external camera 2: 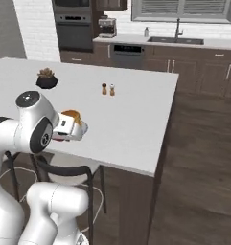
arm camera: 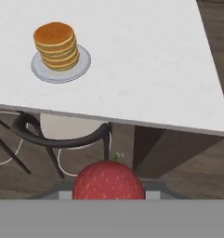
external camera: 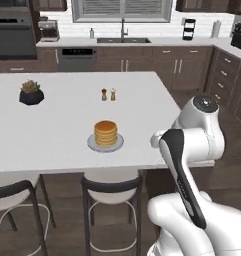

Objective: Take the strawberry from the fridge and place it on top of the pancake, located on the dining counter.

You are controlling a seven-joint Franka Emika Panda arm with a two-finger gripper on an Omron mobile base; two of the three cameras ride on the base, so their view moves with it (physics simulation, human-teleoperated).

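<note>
Strawberry (arm camera: 108, 180) (red, seed-flecked, green-tufted) sits gripped between the fingers, near the pancake (arm camera: 56, 45).

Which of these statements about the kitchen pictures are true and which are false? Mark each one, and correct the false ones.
1. The pancake stack sits on a round grey plate on the dining counter. True.
2. The strawberry already lies on top of the pancake. False: in the hand view it sits at the gripper, off the counter's edge, above the floor.
3. Two small shakers stand together on the counter, beyond the pancake. True.
4. The dark pot with a plant touches the plate. False: it stands well apart, towards the far left of the counter.
5. A stool stands at the counter's near side, below the pancake. True.
</note>
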